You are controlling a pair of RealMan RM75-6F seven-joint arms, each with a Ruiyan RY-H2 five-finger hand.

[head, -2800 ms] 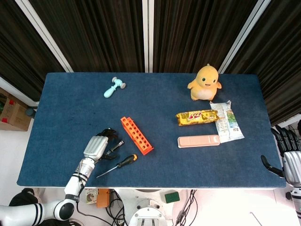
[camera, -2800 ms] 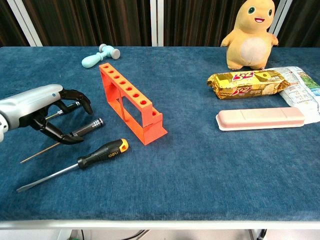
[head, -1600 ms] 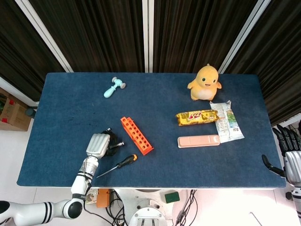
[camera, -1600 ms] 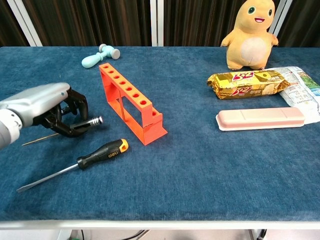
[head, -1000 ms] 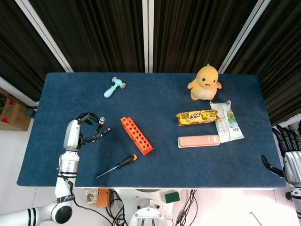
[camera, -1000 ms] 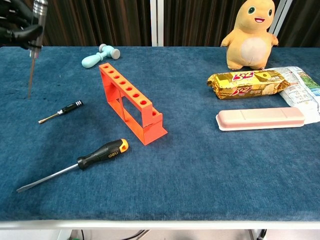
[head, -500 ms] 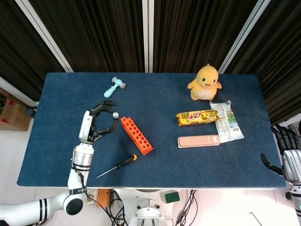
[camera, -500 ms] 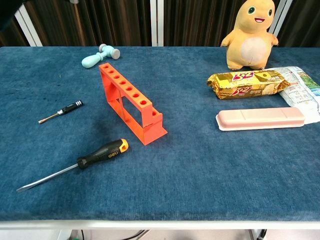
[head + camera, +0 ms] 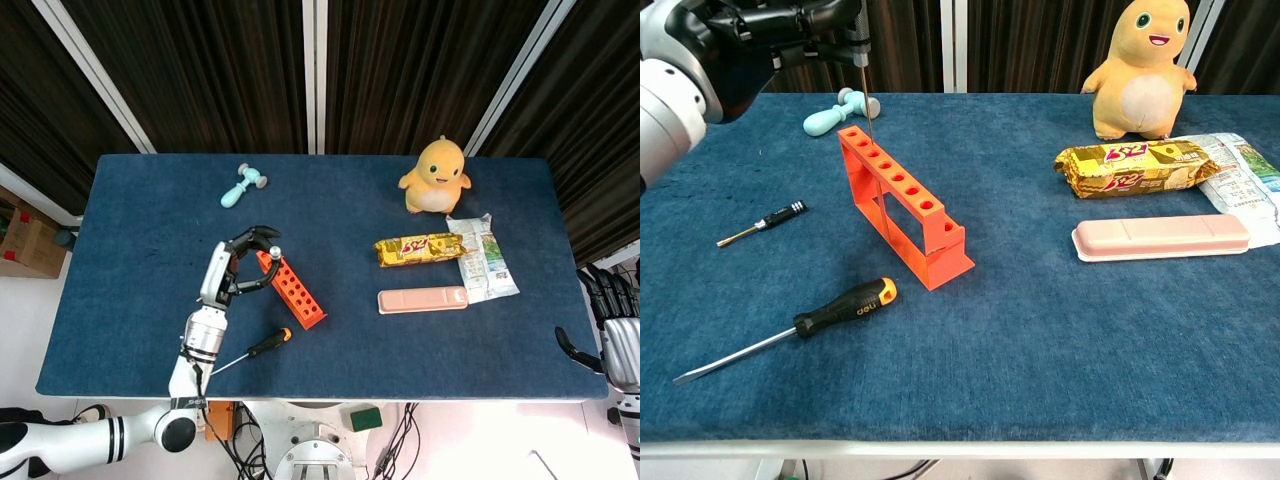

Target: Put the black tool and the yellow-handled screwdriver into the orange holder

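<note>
My left hand (image 9: 238,264) (image 9: 758,30) grips a black tool (image 9: 862,45) upright. Its thin shaft points down, with the tip just above the far holes of the orange holder (image 9: 902,207) (image 9: 293,288). The tool's silver cap (image 9: 272,250) shows beside the holder's far end in the head view. The yellow-handled screwdriver (image 9: 835,312) (image 9: 264,345) lies flat in front of the holder, tip toward the near left. My right hand (image 9: 612,335) hangs open beyond the table's right edge, holding nothing.
A small black screwdriver (image 9: 766,222) lies left of the holder. A blue toy hammer (image 9: 838,108) sits behind it. On the right are a yellow duck plush (image 9: 436,176), a snack pack (image 9: 420,248), a pink case (image 9: 422,299) and a printed packet (image 9: 483,258).
My left hand closed on the black tool, lifted it off the table and carried it right, to above the holder's far end. A small black screwdriver stayed on the table. The right hand has not moved.
</note>
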